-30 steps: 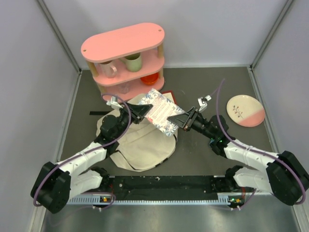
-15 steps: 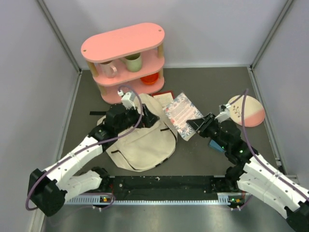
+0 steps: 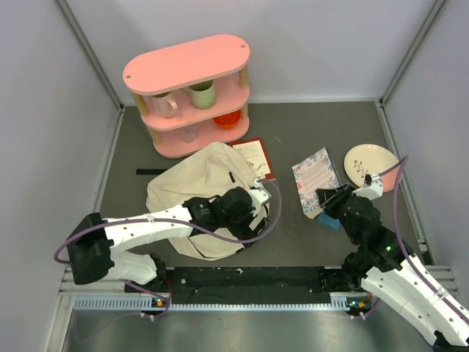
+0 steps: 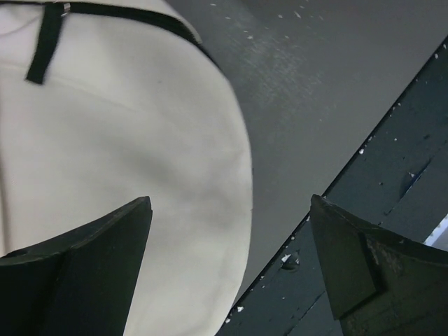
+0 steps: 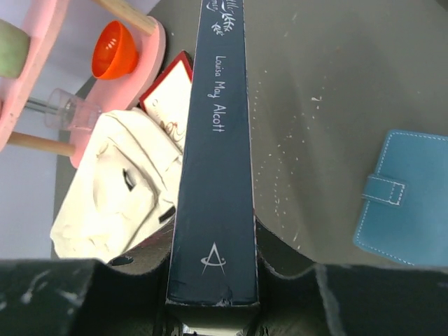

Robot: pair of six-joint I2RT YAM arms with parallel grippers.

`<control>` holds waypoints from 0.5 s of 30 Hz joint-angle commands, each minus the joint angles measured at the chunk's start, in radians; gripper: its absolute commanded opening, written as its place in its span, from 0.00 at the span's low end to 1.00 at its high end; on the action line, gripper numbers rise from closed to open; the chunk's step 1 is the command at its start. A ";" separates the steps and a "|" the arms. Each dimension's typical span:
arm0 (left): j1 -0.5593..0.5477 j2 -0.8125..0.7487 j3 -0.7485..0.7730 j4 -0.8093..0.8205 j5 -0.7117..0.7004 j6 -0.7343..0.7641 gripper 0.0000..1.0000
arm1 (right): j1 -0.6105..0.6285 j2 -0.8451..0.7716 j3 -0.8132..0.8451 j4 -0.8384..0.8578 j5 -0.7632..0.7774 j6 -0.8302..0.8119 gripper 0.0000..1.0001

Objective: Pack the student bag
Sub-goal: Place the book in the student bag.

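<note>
The student bag (image 3: 198,192) is a cream fabric backpack, lying rumpled at the table's left middle; it shows again in the left wrist view (image 4: 119,154) and the right wrist view (image 5: 119,189). My left gripper (image 3: 236,218) hangs open over the bag's near right edge (image 4: 231,203), nothing between its fingers. To the right of the bag, my right gripper (image 3: 331,199) is shut on a book with a floral cover (image 3: 316,180). Its dark spine (image 5: 213,175) stands clamped between the fingers (image 5: 280,245).
A pink two-tier shelf (image 3: 189,88) with mugs and an orange bowl (image 5: 114,50) stands at the back. A red-edged booklet (image 3: 254,156) lies by the bag. A blue wallet (image 5: 402,199) lies beside the right arm, a plate (image 3: 371,167) at far right. A black rail (image 3: 249,277) runs along the near edge.
The left gripper let go of the book, opened wide and swung down to the bag's near right edge. The right gripper carried the book off to the right, away from the bag.
</note>
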 commanded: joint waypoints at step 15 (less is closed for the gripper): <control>-0.133 0.245 0.135 -0.058 -0.284 0.049 0.77 | 0.003 -0.006 0.042 0.045 -0.005 0.038 0.03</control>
